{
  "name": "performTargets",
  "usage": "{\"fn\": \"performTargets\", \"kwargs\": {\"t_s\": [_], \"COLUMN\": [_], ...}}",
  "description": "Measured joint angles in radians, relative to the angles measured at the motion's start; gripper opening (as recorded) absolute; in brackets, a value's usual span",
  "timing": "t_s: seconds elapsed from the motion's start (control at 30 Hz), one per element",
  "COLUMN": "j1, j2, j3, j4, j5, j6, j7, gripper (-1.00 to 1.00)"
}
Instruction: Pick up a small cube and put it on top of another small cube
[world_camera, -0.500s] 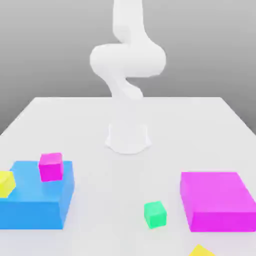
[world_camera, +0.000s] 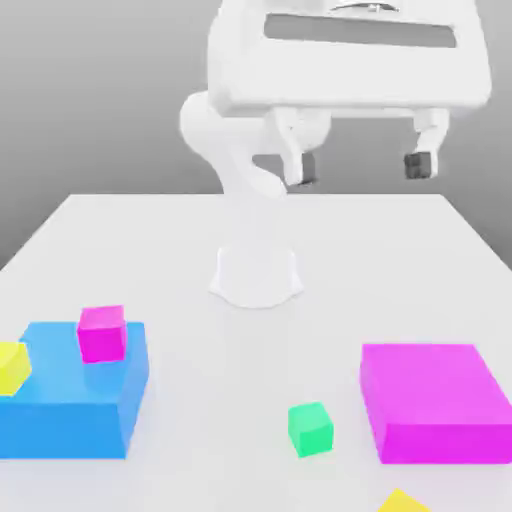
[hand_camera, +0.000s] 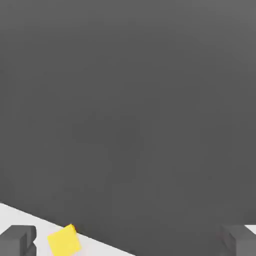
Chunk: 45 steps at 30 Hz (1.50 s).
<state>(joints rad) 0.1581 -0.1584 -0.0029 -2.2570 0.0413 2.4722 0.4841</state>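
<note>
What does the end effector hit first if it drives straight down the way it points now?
Probably bare table. The open end effector hangs high, fingers down, nothing between them. The green cube and magenta block look nearer the camera, but depth is unclear.

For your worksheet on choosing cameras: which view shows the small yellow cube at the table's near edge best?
The hand view: the small yellow cube sits whole on the white table. In the exterior view the same cube is cut off by the picture's lower edge.
</note>
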Motion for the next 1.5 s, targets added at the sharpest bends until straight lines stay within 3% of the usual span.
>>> {"fn": "performTargets", "kwargs": {"t_s": [0.47,0.63,0.67,0.87,1.03,1.3,1.5], "j1": [0.073,0.091,0.093,0.093,0.086,0.043,0.011], "j2": [0.507,0.688,0.712,0.724,0.59,0.319,0.134], "j3": [0.047,0.039,0.037,0.037,0.045,0.019,0.012], "j4": [0.034,0.066,0.071,0.074,0.042,-0.224,-0.443], "j5": [-0.062,-0.086,-0.087,-0.088,-0.079,-0.163,-0.077], "j6": [0.137,0.249,0.267,0.275,0.172,0.177,0.205], "j7": [-0.184,-0.192,-0.191,-0.191,-0.199,-0.393,-0.666], "gripper": [0.0,0.0,-1.0,-1.0,-1.0,-1.0,-1.0]}}
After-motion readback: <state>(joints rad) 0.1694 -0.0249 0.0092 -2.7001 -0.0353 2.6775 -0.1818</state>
